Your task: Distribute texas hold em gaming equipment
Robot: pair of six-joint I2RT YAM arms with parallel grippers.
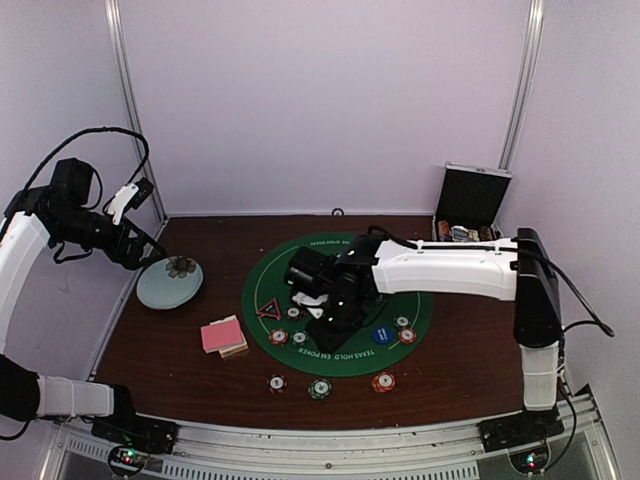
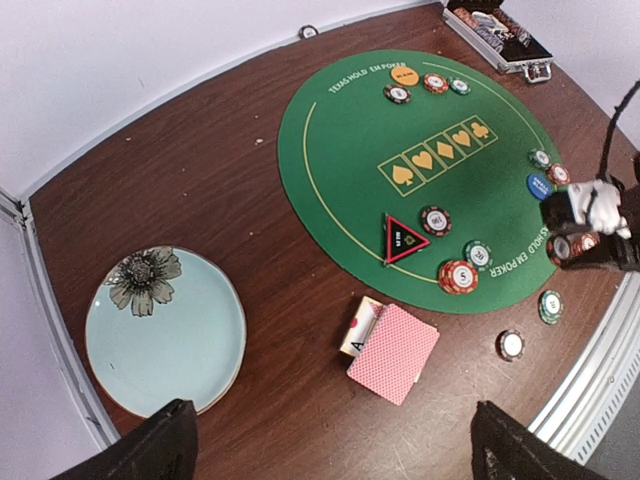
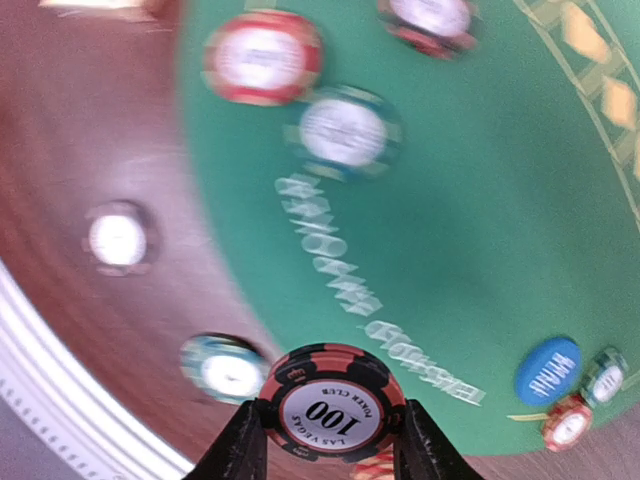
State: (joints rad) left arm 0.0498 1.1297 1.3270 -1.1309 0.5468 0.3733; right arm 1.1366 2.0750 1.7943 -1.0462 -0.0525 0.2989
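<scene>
- Right gripper [image 3: 330,425]: jaws are clamped on the rim of a red-and-black poker chip [image 3: 330,405] marked 100, which is held face-up above the near edge of the green mat [image 3: 480,200]
- Left gripper [image 1: 145,255]: jaws are spread wide with nothing held, and it is hung above the pale blue dish [image 2: 165,340], well apart from the mat
- Other chips: several are laid in small groups on the mat, and three [image 1: 319,388] are set on the bare table [image 1: 450,370] just past its near rim
- Playing cards [image 2: 393,352]: a pink-red-backed stack is laid on the wood near the mat's edge
- Blue button [image 2: 540,186], orange button [image 2: 405,75] and triangular marker [image 2: 403,238]: all are placed on the mat
- Step in hand: one chip is judged to be in carriage to a player's place, with the cards not yet dealt
- Next move: a free spot is to be chosen, the chip lowered flat and the jaws parted, with neighbouring chips left undisturbed
</scene>
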